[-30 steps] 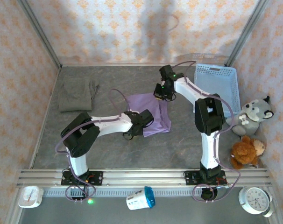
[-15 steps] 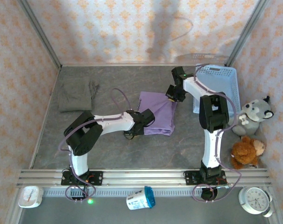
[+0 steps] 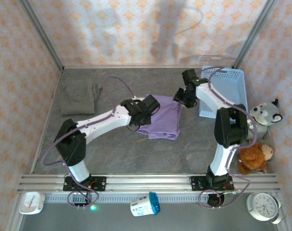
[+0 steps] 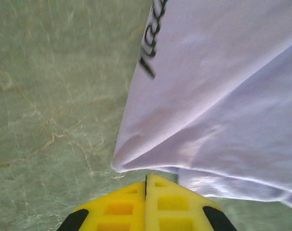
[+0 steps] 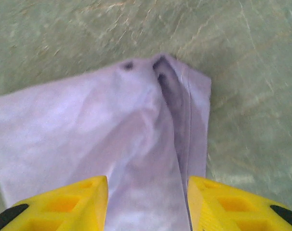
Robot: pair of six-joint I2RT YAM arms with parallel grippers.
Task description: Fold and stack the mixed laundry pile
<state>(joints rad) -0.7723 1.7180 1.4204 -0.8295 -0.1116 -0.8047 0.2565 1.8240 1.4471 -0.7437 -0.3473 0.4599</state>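
The lavender T-shirt (image 3: 164, 120) lies folded on the grey table, right of centre. The olive-grey garment (image 3: 77, 98) lies wrinkled at the far left. My left gripper (image 3: 147, 110) is at the shirt's left edge; in the left wrist view it (image 4: 146, 176) is shut, with nothing between its yellow fingers, and the shirt's folded edge (image 4: 208, 106) lies just ahead of the tips. My right gripper (image 3: 181, 99) hovers at the shirt's far right corner. In the right wrist view it (image 5: 147, 192) stands open over the lavender cloth (image 5: 102, 130), holding none of it.
A light blue lattice basket (image 3: 228, 77) stands at the far right, close behind my right arm. A grey plush wolf (image 3: 264, 115) and a brown teddy (image 3: 254, 156) sit along the right wall. Bare table lies in front of the shirt.
My right gripper carried the shirt's far edge to the right, then opened and let go. My left gripper moved away from me along the shirt's left side, still shut.
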